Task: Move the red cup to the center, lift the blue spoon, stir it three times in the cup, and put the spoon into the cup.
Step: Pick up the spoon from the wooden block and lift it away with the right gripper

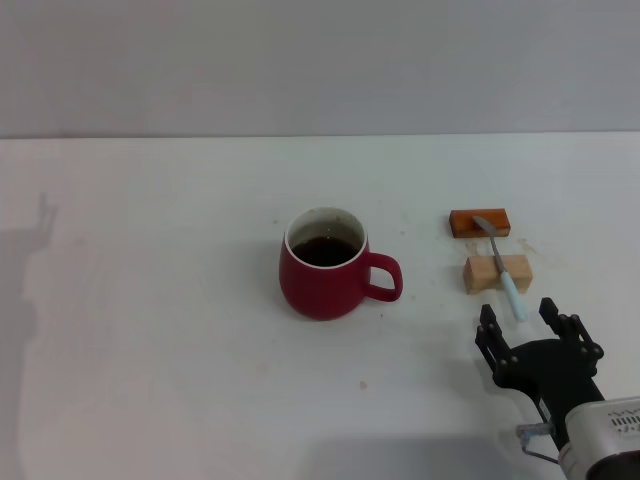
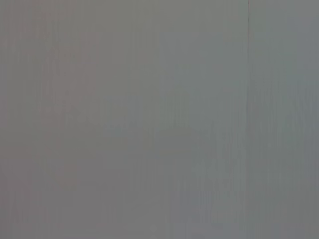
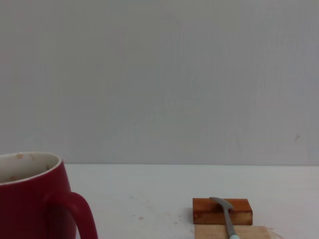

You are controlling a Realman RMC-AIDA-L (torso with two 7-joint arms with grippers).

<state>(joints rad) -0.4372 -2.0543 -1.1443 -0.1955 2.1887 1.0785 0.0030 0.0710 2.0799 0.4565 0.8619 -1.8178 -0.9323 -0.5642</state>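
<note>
The red cup stands near the middle of the white table, handle toward the right, dark liquid inside. It also shows in the right wrist view. The blue spoon lies across two blocks at the right, bowl on the orange-brown block, pale-blue handle over the pale wooden block. Its grey neck shows in the right wrist view. My right gripper is open, just in front of the spoon handle's near end, empty. My left gripper is out of view.
The orange-brown block and the edge of the pale block show in the right wrist view. A plain wall stands behind the table. The left wrist view shows only a grey surface.
</note>
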